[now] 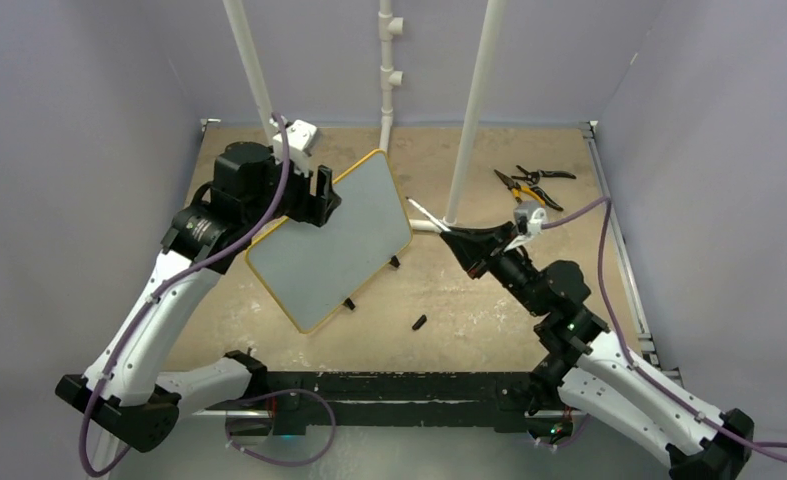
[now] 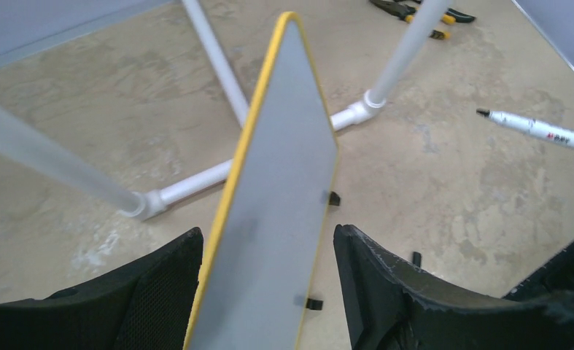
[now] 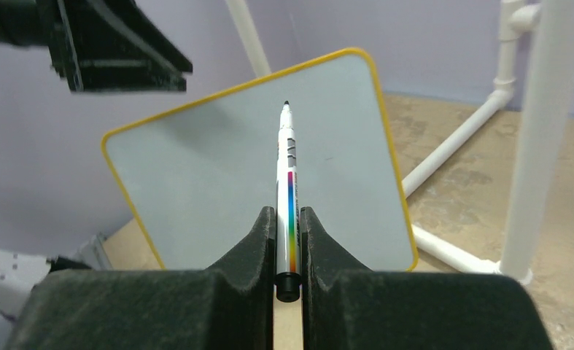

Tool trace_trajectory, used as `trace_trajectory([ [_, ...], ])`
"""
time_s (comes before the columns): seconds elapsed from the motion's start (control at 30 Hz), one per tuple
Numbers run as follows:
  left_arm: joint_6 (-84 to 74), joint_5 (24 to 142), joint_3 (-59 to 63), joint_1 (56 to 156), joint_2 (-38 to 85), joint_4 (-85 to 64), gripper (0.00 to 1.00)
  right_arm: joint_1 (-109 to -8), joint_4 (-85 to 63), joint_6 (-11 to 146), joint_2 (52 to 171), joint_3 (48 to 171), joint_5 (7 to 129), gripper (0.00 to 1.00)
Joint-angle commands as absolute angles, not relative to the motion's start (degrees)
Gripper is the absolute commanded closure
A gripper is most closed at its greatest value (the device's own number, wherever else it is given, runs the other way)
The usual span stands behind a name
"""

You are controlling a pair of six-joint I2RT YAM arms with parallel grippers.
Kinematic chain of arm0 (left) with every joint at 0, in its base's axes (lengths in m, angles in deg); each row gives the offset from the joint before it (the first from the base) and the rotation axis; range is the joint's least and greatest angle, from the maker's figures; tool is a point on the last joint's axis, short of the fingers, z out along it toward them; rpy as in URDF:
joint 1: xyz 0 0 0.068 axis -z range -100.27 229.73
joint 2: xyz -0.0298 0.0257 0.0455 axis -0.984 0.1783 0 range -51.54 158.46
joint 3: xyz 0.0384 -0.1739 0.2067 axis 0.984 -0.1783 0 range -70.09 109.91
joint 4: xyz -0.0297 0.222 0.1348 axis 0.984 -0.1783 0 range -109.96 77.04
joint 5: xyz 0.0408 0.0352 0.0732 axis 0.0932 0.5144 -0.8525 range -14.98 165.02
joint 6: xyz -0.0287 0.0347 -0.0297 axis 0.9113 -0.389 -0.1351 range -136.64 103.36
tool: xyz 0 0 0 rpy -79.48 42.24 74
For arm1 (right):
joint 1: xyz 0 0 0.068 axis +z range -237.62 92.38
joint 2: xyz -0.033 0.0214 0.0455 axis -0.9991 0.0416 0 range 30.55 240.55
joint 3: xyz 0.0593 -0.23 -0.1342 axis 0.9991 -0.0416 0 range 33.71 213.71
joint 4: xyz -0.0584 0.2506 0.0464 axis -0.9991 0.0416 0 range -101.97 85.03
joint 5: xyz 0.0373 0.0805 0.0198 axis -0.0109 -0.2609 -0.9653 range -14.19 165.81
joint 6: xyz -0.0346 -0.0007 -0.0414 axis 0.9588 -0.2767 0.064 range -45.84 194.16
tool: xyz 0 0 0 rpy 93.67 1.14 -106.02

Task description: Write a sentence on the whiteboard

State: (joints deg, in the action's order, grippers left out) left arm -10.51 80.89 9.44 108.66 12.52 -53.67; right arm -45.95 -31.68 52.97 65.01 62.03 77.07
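— What's the room like?
— A tan, mottled table (image 1: 469, 300) boxed in by pale lilac walls (image 1: 89, 100). White pipes (image 1: 472, 110) stand up from its far half, and pliers (image 1: 531, 186) lie at the far right. A small black cap (image 1: 419, 322) lies alone nearer the arms.
— And the board?
— The board (image 1: 334, 245) is left of centre, tilted up on edge, its face plain grey inside the yellow frame and turned toward the right arm. I cannot tell if its lower edge touches the table.
— Who has hold of it?
— Nobody; the left gripper (image 1: 314, 200) has its jaws open around the upper left edge, one finger on each side of the board.
— The other arm?
— The right gripper (image 3: 287, 219) pinches a white marker (image 3: 287, 168) tight between both fingers, gripping near its back end. The uncapped black tip points at the board; the left wrist view shows it apart from the board.
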Motion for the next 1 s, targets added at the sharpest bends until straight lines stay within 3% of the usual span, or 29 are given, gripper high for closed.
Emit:
trace_trajectory([
  [0.0,-13.01,76.27,9.80,105.89,10.45,-54.22,0.34,-46.03,-37.10,56.08,70.82,65.17,66.09,1.00],
  [0.3,-14.69,83.70,6.89,99.86,12.58,-50.42,0.35,-43.31,-43.49,55.93,78.32,66.83,58.55,1.00],
  [0.57,-13.14,97.05,3.11,92.88,14.01,-44.10,0.45,-34.77,-47.06,58.50,86.42,70.86,62.59,1.00],
  [0.8,-12.92,103.17,-1.43,90.19,13.35,-38.71,0.59,-29.24,-49.71,60.98,96.45,76.79,64.89,1.00],
  [0.97,-13.17,108.71,-4.61,89.49,12.48,-34.68,0.62,-26.73,-49.53,62.74,101.88,81.37,66.16,1.00],
])
